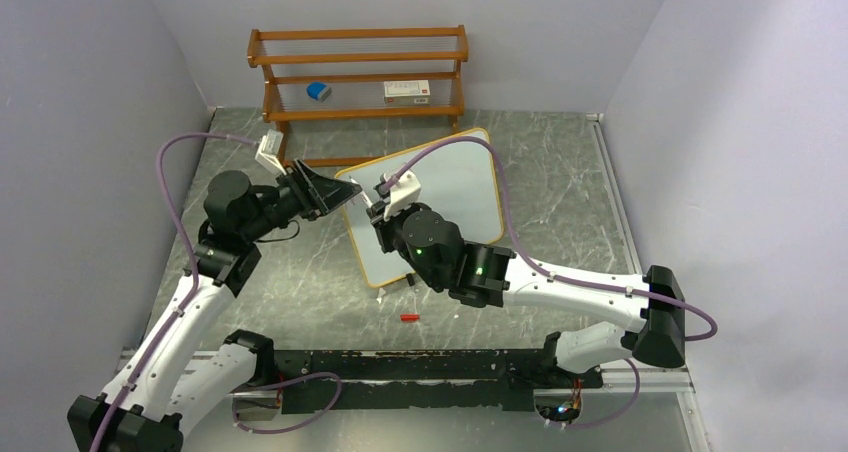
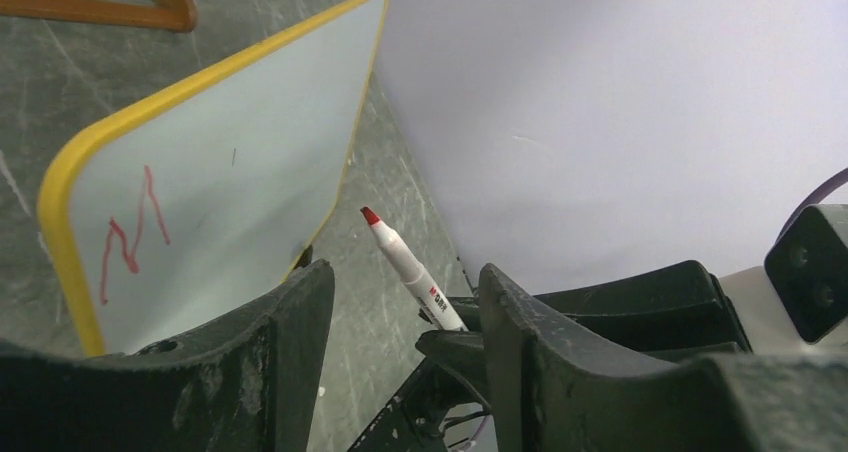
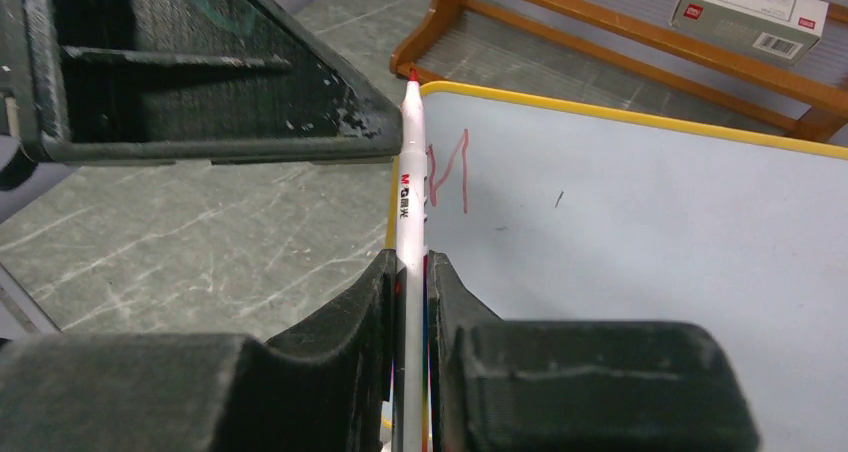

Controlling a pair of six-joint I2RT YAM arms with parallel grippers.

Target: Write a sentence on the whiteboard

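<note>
A grey marble-patterned table [image 1: 560, 172] filled the frame between pale lilac walls. At its far edge, upper centre of the top view, stood a brown slatted rack [image 1: 360, 57] carrying a small blue object [image 1: 318, 91] and a white box [image 1: 406, 91]. The whiteboard [image 1: 460, 182] sat at the middle of the frame, just below the rack. It was turned at an angle, with its yellow-edged face toward the arms and a black foot at its lower edge. Red strokes [image 3: 447, 167] marked the face near its upper left corner in the right wrist view, and a tiny dark fleck lay farther right.

The right gripper [image 3: 410, 267] reached in from the lower right of the top view. Its jaws were pressed together on the barrel of a white marker [image 3: 410, 172], pinching it low down. The marker pointed up the frame of the right wrist view, and its red tip sat beside the board's corner, just off the yellow edge. I could not tell whether the tip touched the board.

The left gripper [image 1: 350, 197] came in from the left of the top view and hung just beside that same corner. Its jaws were spread wide apart and closed on nothing. In the left wrist view the marker showed through the gap between them, with the board in the left half of the frame.

A small red cap [image 1: 408, 317] lay on the table below the board, apart from both arms.
</note>
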